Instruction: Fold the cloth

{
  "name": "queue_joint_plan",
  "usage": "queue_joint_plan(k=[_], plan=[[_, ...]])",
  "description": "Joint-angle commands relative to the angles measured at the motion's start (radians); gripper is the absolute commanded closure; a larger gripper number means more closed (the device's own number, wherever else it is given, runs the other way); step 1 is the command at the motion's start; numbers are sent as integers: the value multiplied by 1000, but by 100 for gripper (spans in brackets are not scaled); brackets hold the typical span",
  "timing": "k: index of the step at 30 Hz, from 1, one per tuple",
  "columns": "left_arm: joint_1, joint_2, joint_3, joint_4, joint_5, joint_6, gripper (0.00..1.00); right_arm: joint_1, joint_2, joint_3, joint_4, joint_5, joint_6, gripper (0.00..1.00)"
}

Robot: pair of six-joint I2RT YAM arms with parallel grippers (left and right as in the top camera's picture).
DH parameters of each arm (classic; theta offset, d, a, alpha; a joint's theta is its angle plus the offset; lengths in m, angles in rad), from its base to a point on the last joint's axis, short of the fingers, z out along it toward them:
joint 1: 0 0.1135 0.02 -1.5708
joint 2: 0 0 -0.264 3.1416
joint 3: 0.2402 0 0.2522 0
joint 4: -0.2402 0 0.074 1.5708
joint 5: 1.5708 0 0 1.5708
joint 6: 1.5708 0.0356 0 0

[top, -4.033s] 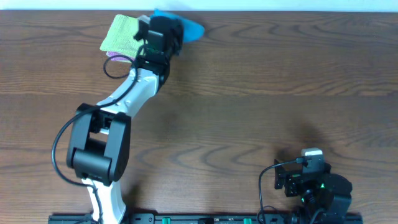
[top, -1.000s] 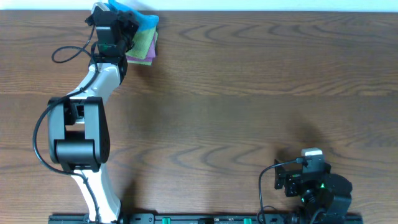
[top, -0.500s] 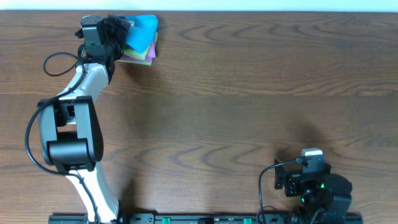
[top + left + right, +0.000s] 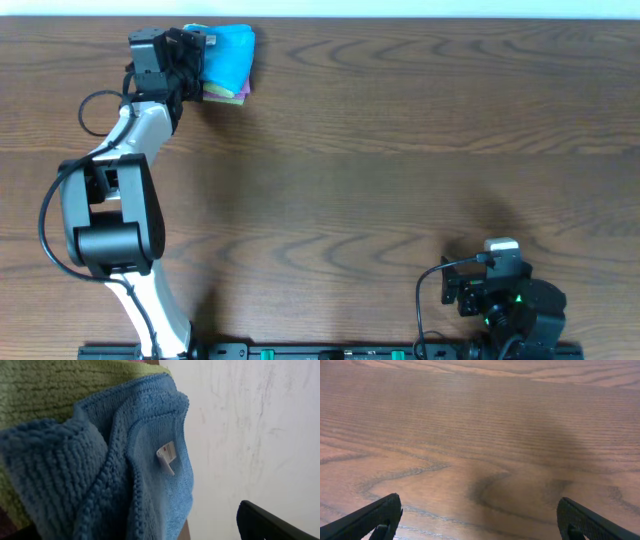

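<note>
Both grippers stand open: left gripper (image 4: 198, 55) beside the cloth (image 4: 230, 48), upper left of the overhead frame, bunched atop a green cloth (image 4: 60, 385); right gripper (image 4: 479, 519) lower right. Cloth is likely soft, light, limp; pinch a hemmed corner near the white tag (image 4: 167, 457).

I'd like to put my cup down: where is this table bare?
Bare: the table's wide middle, between the left arm and right arm, and the far right corner. Crowded: the far left corner, with the left gripper beside the blue cloth.
</note>
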Motion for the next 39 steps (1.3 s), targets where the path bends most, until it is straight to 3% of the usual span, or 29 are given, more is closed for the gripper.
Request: queue_joint_plan(k=[1,4,8,15,18,23,29,34,39], plan=[[4,-41,12,-80,2,5,5,-8,-8,-5,-3,-2,7,1],[10,-93,12,-294,-60,-47,5,-8,-8,-5,-2,-2,7,1],[20,-172,12,-505,-95,35,5,-8,-8,-5,-2,-2,7,1],[31,-309,12,-526,-117,154,5,-8,-8,-5,-2,-2,7,1],[29,-350,12,-432,-112,196,5,-8,-8,-5,-3,-2,7,1],[-38,-314,12,21,-118,304,5,-8,-8,-5,-2,-2,7,1],[-135,-78,12,330,-200,246,5,-8,-8,-5,-2,-2,7,1],[-154,63,12,358,-282,212,5,-8,-8,-5,-3,-2,7,1],[-144,97,12,344,-308,212,5,-8,-8,-5,-3,-2,7,1]])
